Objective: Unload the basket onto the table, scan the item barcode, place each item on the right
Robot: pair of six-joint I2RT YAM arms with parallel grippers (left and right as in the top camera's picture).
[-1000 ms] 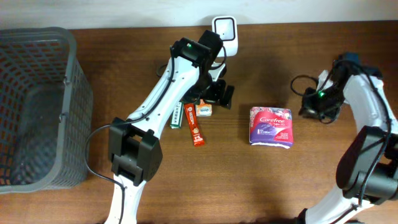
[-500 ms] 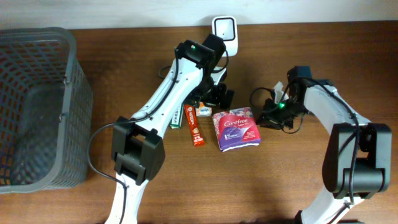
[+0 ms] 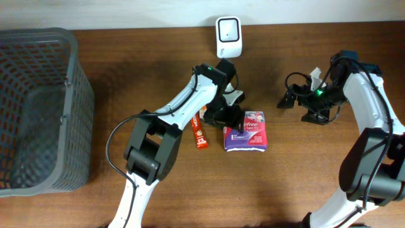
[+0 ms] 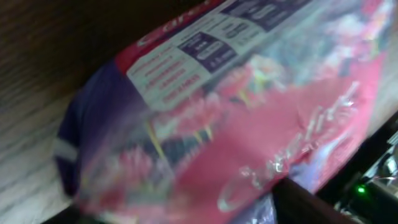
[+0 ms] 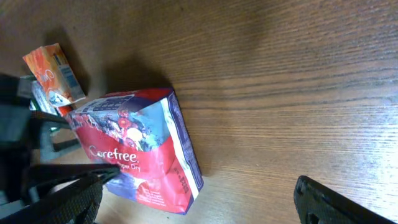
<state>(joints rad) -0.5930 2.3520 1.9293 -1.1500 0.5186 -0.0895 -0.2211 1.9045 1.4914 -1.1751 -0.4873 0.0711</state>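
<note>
Brown surface [image 3: 297,187]: packet [image 3: 252,134] under left claw [image 3: 233,119], grip unclear; glossy wrap could be dropped. Right claw [image 3: 286,101] spread apart.

From my end the Carefree pack [image 5: 140,155] looks like glossy, crinkly plastic film. The tabletop [image 5: 280,93] is smooth wood grain with a dull sheen, and the basket [image 3: 81,114] is matt grey plastic mesh.

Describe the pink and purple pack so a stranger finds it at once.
From the grey basket on the left, go right to mid-table, in front of the white scanner. The pack lies there at the left gripper, wider than the slim orange stick beside it and printed Carefree.
</note>
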